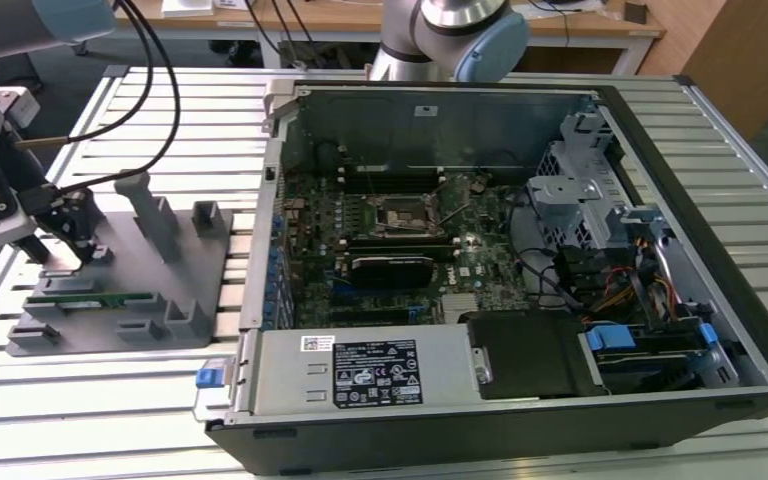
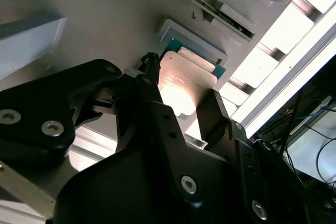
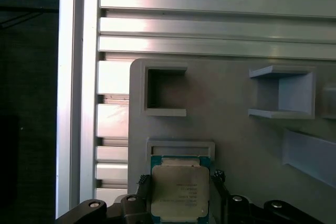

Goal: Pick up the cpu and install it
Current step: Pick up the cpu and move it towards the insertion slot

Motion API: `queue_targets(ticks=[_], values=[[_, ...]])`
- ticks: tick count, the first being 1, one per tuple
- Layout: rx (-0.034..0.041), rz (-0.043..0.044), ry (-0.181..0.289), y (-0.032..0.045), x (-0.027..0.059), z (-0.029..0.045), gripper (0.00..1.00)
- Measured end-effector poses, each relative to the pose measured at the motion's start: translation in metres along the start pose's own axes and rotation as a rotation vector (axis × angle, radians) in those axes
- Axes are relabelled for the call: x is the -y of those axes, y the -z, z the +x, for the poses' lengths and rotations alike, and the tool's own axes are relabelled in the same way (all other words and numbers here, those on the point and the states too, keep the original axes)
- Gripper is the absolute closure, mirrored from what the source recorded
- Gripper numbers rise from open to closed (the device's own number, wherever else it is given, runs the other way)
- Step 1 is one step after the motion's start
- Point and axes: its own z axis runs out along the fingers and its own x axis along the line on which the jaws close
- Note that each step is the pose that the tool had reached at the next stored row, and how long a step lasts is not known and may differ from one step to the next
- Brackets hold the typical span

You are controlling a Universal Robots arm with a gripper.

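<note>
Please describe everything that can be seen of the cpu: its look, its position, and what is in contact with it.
The cpu is a small, flat, square chip. Its top is pale silver metal with faint print, and a thin green board edge shows around it. It is level, right at the grey fixture plate, with one edge close to a low grey bracket. The gripper straddles it on two opposite sides; whether it actually grips the chip cannot be told.
</note>
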Motion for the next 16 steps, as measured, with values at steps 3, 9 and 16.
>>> queue_targets(ticks=[3, 9, 16], values=[[0.0001, -0.0001, 0.0, 0.0004, 0.0, 0.0, 0.47], [-0.0003, 0.0001, 0.0, 0.0021, 0.0, 0.0, 0.47], [-0.0001, 0.0, 0.0, 0.0064, 0.0001, -0.0001, 0.47]])
